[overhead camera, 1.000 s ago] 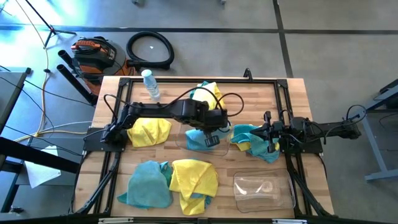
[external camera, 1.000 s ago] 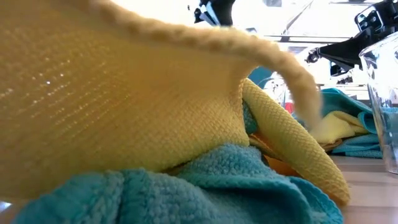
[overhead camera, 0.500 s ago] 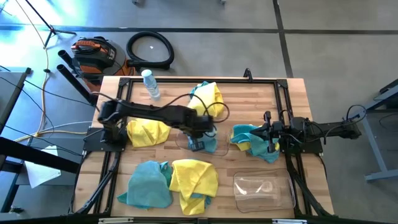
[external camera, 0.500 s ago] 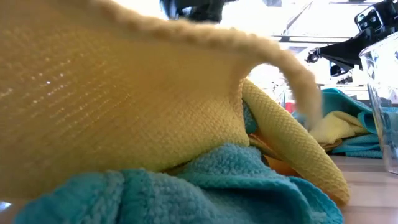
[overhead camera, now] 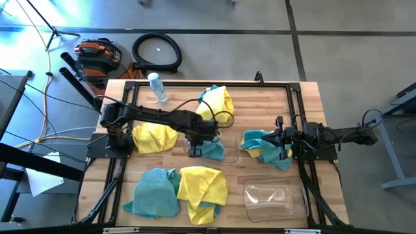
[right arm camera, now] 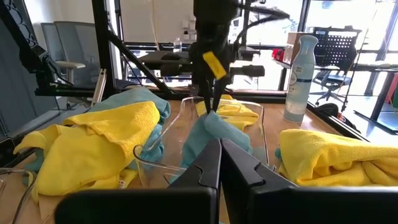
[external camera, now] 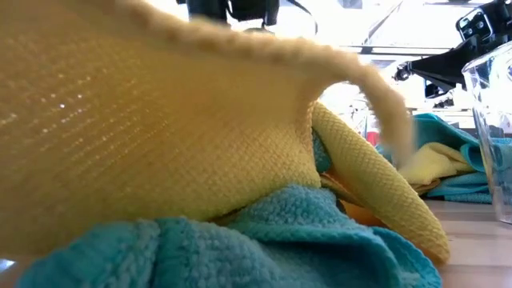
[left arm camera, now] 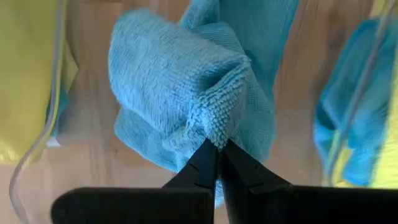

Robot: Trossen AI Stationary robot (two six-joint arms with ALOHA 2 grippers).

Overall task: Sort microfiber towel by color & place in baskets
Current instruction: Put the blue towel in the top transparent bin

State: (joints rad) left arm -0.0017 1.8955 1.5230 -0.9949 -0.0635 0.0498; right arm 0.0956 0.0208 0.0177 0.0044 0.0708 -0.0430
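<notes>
My left gripper [overhead camera: 195, 151] [right arm camera: 211, 109] is shut on a teal towel [overhead camera: 211, 151] [left arm camera: 186, 93] above the middle clear basket [overhead camera: 229, 144] [right arm camera: 149, 155]. A second clear basket [overhead camera: 276, 198] stands near the table's near right corner. My right gripper [overhead camera: 278, 140] [right arm camera: 219, 149] waits shut at the table's right side, over a teal and yellow towel heap [overhead camera: 263, 146]. Other towels lie loose: a yellow one [overhead camera: 155, 138] at the left, a yellow and teal pile [overhead camera: 214, 101] at the far side, and a teal one [overhead camera: 155, 192] and a yellow one [overhead camera: 203, 185] near the front. My left gripper pinches a raised fold of the teal towel [left arm camera: 217, 134] between its two fingers, coming from above and pointing down. The towel hangs below the fingers, bunched and slack, and its lower part [right arm camera: 208, 146] reaches down into the clear basket.
A clear plastic bottle [overhead camera: 156, 88] stands near the far left corner. A black frame [overhead camera: 296, 110] runs around the table's edges. In the low view a yellow towel [external camera: 160, 120] right in front of the camera blocks most of the table.
My left gripper has moved toward the table's left edge and slightly toward the near edge, staying shut on the teal towel. The arm has drawn back with it. The towel's held fold has moved leftward over the middle basket.
</notes>
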